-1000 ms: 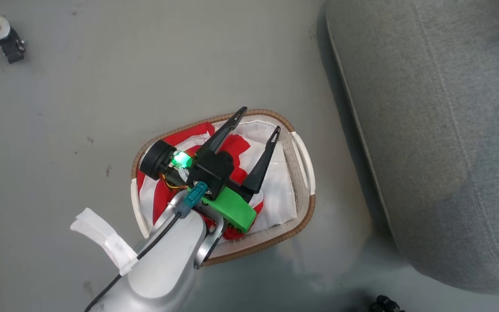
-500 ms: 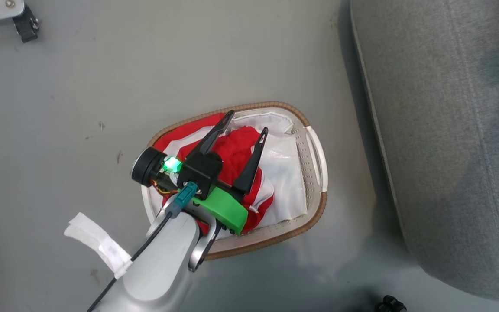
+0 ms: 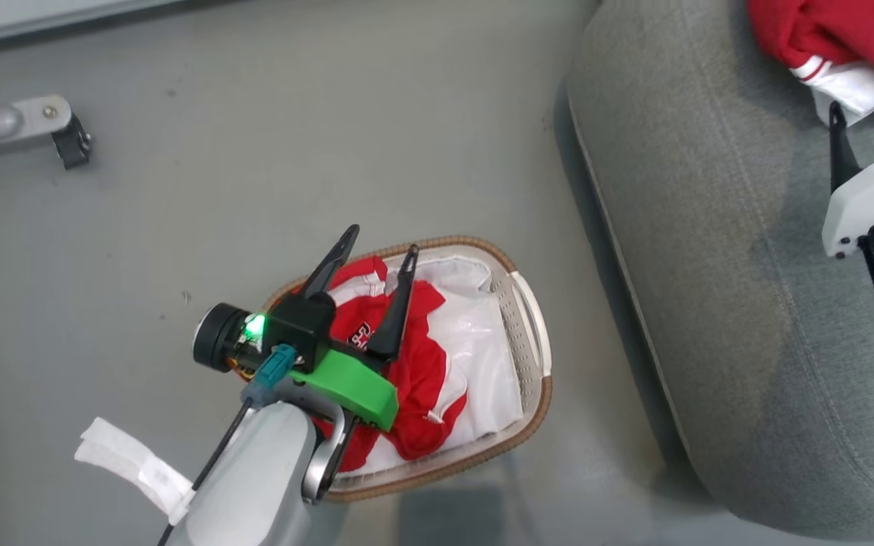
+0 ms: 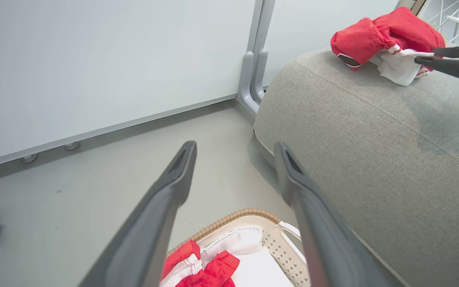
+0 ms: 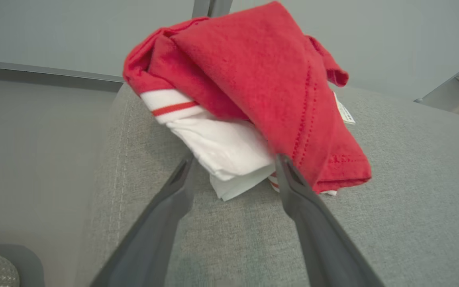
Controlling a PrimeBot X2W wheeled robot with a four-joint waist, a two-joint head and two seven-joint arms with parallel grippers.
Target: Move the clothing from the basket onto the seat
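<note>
Left wrist view: my left gripper (image 4: 235,146) is spread over the basket (image 4: 249,212) w/ red clothes (image 4: 213,267) inside; prob. soft, light, floppy, so pinch a bunched fold. Right gripper (image 5: 235,159) spread too, at the garment (image 5: 261,79) on the seat (image 5: 233,239).

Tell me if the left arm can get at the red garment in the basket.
Probably yes: the open left end effector hangs above the red garment, which lies uncovered in the basket.

We see a crumpled red-and-white garment (image 3: 816,34) lying on the grey seat (image 3: 710,265); a second red garment (image 3: 418,375), lettered, sits bunched inside the white oval basket (image 3: 534,341).
</note>
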